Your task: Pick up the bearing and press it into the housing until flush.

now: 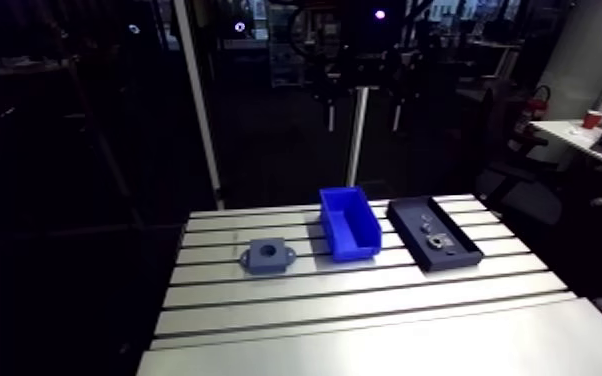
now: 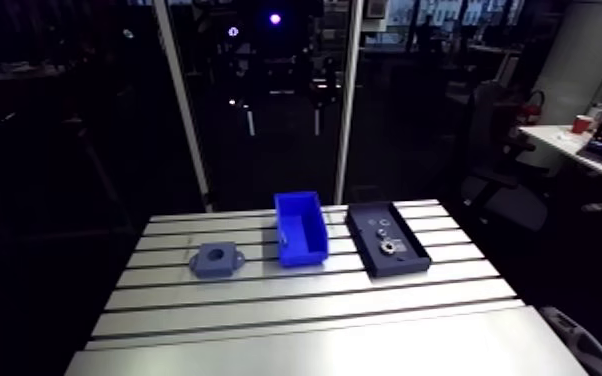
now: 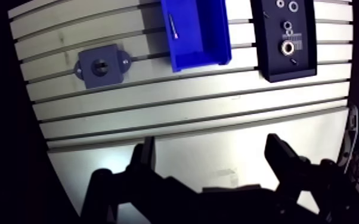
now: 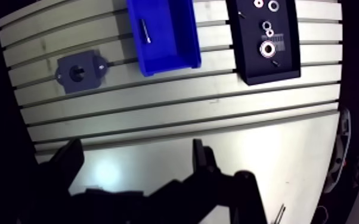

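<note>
**Status: nothing started, bearing not picked**

- Gripper sits high over the near, bare part of the slotted table. Fingers are spread wide with nothing between them.
- Bearing, the largest ring, lies in the black tray on the far side of the table, ahead of the gripper. A few small rings lie just beyond it in the same tray.
- Housing stands on the table well apart from the tray, with the blue bin between them. Its bore looks dark and empty.
- The bin holds only a thin pin, which I judge to be no part of this job.
- Left to do: reach the tray, grasp the bearing, carry it past the bin, line it up over the bore, press flush. That's the whole task.
</note>
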Robot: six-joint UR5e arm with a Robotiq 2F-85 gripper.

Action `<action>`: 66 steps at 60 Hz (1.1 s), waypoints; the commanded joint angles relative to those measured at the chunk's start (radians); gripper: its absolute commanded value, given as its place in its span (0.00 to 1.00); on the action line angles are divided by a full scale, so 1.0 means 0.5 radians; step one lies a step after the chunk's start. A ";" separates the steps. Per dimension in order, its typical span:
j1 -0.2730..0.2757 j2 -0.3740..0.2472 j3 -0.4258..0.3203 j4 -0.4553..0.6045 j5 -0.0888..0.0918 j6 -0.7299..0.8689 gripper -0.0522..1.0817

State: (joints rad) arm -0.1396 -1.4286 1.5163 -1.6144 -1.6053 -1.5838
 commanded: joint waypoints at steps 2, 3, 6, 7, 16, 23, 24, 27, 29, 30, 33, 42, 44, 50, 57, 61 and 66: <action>0.114 -0.108 -0.142 0.190 0.071 -0.172 0.05; 0.114 -0.108 -0.142 0.190 0.071 -0.172 0.05; 0.114 -0.108 -0.136 0.191 0.071 -0.172 0.05; 0.114 -0.108 -0.136 0.191 0.071 -0.172 0.05; 0.114 -0.105 -0.132 0.187 0.071 -0.172 0.05; 0.114 -0.105 -0.132 0.187 0.071 -0.172 0.05; 0.114 -0.105 -0.132 0.187 0.071 -0.175 0.05; 0.114 -0.102 -0.132 0.187 0.071 -0.175 0.05; 0.114 -0.102 -0.129 0.184 0.071 -0.175 0.05; 0.114 -0.102 -0.129 0.184 0.068 -0.175 0.05; 0.114 -0.102 -0.129 0.184 0.070 -0.178 0.05; 0.108 -0.102 -0.129 0.181 0.071 -0.181 0.05; 0.107 -0.102 -0.129 0.181 0.068 -0.181 0.05; 0.099 -0.102 -0.129 0.175 0.067 -0.188 0.05; 0.040 -0.102 -0.123 0.169 0.070 -0.243 0.05; -0.019 -0.102 -0.106 0.166 0.068 -0.327 0.05; -0.151 -0.102 -0.071 0.152 0.070 -0.454 0.05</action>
State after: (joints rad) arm -0.1215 -1.4796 1.4570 -1.5290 -1.5710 -1.7124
